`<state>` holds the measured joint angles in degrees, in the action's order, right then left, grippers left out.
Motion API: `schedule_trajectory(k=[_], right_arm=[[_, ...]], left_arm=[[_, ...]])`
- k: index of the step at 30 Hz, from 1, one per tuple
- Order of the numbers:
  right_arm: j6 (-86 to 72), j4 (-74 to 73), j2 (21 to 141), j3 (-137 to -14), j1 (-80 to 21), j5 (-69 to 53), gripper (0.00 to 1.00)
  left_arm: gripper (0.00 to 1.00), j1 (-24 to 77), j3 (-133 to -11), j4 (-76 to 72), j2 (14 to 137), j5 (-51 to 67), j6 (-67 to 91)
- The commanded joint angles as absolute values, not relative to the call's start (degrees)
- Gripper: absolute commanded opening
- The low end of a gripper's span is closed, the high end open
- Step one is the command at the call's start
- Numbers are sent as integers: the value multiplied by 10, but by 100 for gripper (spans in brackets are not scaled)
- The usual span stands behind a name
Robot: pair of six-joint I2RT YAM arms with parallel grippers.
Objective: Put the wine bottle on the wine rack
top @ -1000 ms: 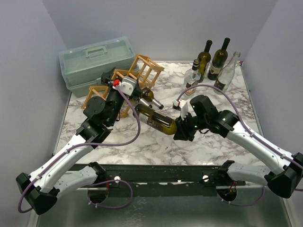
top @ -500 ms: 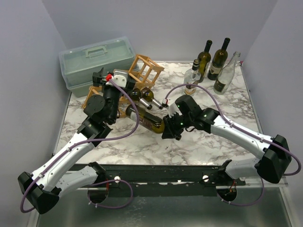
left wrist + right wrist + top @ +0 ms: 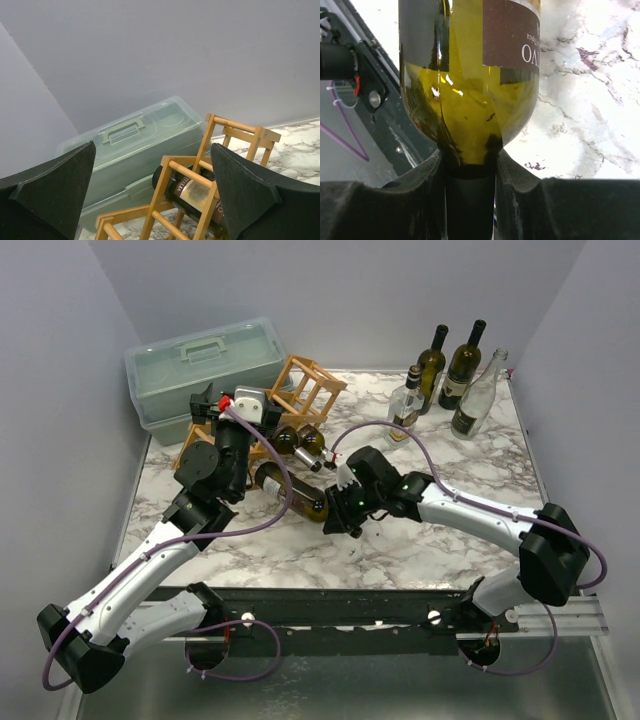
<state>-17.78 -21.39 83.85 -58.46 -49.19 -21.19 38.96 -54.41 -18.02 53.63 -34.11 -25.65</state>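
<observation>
Marble table point(image 3: 450, 540), seen from the near edge towards the far wall. Nearest the arm bases, the right claw point(image 3: 338, 510) is clamped on the neck of the wine bottle point(image 3: 290, 492). In the right wrist view the two fingers point(image 3: 427, 175) press either side of the neck below the yellow-green shoulder. The wine bottle lies nearly flat, with its base pointing up and left towards the wine rack point(image 3: 310, 390) and just beside the rack's lower slats. Whether the base has entered a cell cannot be told. Beyond it, the left claw point(image 3: 210, 405) hangs over the left part of the rack with its fingers point(image 3: 55, 185) wide apart and nothing between them. The left wrist view shows a dark bottle point(image 3: 195, 192) with a brown label lying in one cell of the rack. Behind the rack, at the far left, stands a pale green toolbox point(image 3: 200, 365) with its lid shut. At the far right corner, four bottles point(image 3: 463, 362) stand upright, well apart from the rack.
</observation>
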Motion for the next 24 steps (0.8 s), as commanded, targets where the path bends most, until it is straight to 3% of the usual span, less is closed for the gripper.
schedule_trajectory(k=[1, 24], right_arm=[[-183, -136, 855, -617, -496, -180, 0], [-202, -67, 926, -651, -521, -170, 0]], left_arm=[[99, 386, -538, -197, 526, -354, -249], [98, 385, -523, -210, 518, -343, -245]])
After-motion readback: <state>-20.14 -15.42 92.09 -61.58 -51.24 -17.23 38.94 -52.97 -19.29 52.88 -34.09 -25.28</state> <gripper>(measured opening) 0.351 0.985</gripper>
